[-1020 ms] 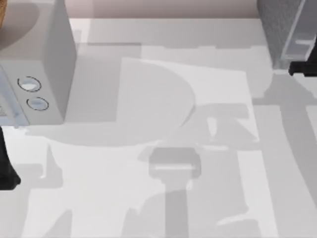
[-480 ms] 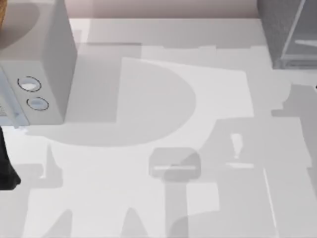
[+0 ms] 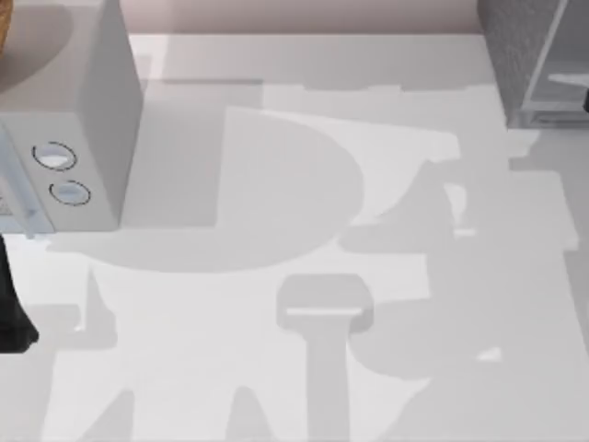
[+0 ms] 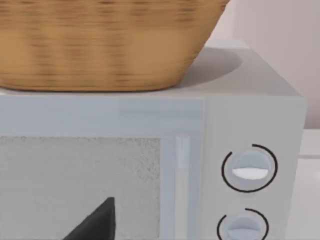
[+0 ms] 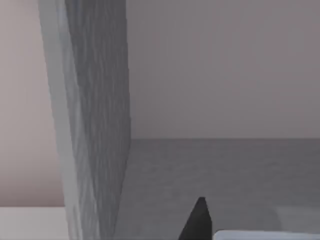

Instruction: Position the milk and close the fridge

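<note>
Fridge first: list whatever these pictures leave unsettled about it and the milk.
- Fridge: cut off by the top view's right edge, so the state of its door cannot be told.
- Milk: its place cannot be told.
- Pale strip, right wrist view: cut off by the frame edge, unidentifiable.
- Right gripper, by the fridge: cut off by the frame edge.
- Left arm: parked at the top view's left edge, cut off.

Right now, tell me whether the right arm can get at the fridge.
Probably yes: the fridge stands close ahead of the right gripper, with nothing between them. The left arm sits parked at the table's left edge.
</note>
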Available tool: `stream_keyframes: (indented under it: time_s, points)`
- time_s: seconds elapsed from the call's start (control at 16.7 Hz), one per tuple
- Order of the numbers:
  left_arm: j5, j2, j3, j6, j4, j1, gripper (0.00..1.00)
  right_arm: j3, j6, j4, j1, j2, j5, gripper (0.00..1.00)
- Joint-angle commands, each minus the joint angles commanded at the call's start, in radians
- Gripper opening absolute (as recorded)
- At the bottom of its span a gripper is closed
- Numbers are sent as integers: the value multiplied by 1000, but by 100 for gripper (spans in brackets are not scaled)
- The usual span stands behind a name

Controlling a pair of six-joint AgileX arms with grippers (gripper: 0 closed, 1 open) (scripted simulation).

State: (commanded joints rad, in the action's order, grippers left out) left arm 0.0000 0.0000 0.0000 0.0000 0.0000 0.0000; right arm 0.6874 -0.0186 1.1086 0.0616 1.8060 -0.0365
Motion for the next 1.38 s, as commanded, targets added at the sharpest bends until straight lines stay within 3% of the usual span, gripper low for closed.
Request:
stream_keyframes:
  time_s: [0.3,0.54,1.32,1.38]
  points:
    - [0,0,0,0,0,0,100,364,3,-23,86,328,-92,0]
    - [0,0,0,0,0,0,100,538,6,-41,135,488,-143,0]
    - [0,0,0,0,0,0,100,562,7,-44,143,512,-151,0]
    - [0,0,0,0,0,0,100,562,7,-44,143,512,-151,8]
